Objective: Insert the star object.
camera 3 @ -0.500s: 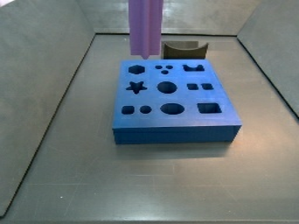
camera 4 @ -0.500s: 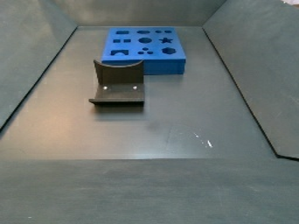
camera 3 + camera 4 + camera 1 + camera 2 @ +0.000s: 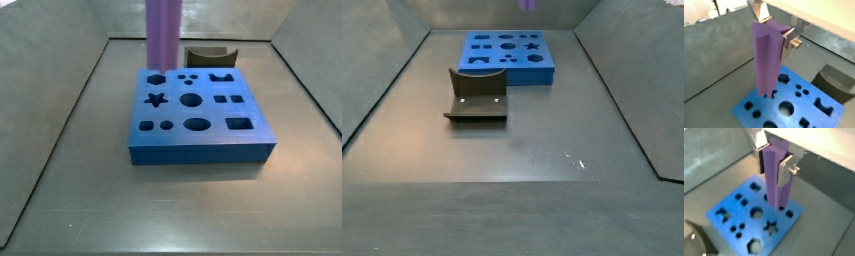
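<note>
The star object [image 3: 768, 60] hangs upright above the blue block [image 3: 198, 115] on the grey floor [image 3: 529, 150], pinched in my gripper [image 3: 774, 159], slightly lower than before.

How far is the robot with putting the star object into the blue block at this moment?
Done: the gripper has the star object clamped near its top, upright. In hand: the bar hangs above the blue block, with its lower end clear of the top face in both wrist views. Left: line it up with the star hole, which is empty, and lower it in.
</note>
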